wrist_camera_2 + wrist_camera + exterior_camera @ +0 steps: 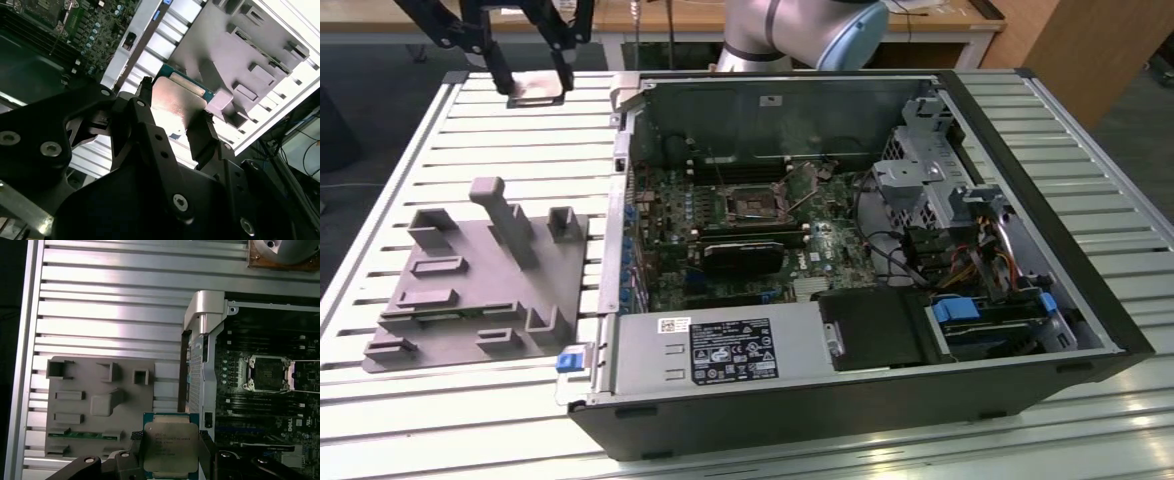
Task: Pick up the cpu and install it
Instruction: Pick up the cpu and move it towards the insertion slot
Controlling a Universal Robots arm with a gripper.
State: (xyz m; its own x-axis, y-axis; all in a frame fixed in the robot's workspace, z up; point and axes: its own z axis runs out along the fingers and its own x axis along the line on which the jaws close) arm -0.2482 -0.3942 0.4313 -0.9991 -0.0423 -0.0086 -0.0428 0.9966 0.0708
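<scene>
silver cpu (177, 100), its lower part hidden by the gripper (176, 104), sits clamped between the fingers (202, 139).

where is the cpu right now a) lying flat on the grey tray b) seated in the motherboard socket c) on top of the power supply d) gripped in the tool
d: in the first wrist view the cpu is clamped in the tool, and the socket stands empty.

Slatted metal table (520, 140), grey tray (467, 290) on it, open computer case (854, 420) beside the tray
</scene>
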